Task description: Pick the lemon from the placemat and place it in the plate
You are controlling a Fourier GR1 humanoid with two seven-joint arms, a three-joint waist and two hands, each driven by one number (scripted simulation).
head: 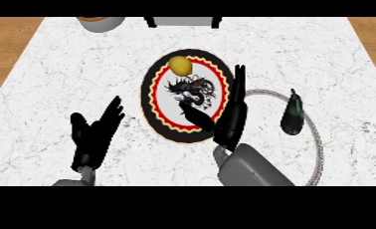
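A yellow lemon [180,64] lies on the far part of a round plate [152,104] with a black rim, a red and yellow ring and a dark dragon figure at its middle. My right hand [230,118] hovers over the plate's right side, fingers straight and pointing away from me, thumb spread over the plate; it holds nothing and stands apart from the lemon. My left hand [94,136] rests open at the lower left, fingers up. The placemat [317,138] is a pale round mat with a grey edge, right of the plate.
A dark green elongated vegetable [292,114] lies on the placemat. A brown and white bowl [101,22] stands at the counter's far left. A grey object with black legs [183,22] stands at the far middle edge. Wooden floor shows beyond both sides.
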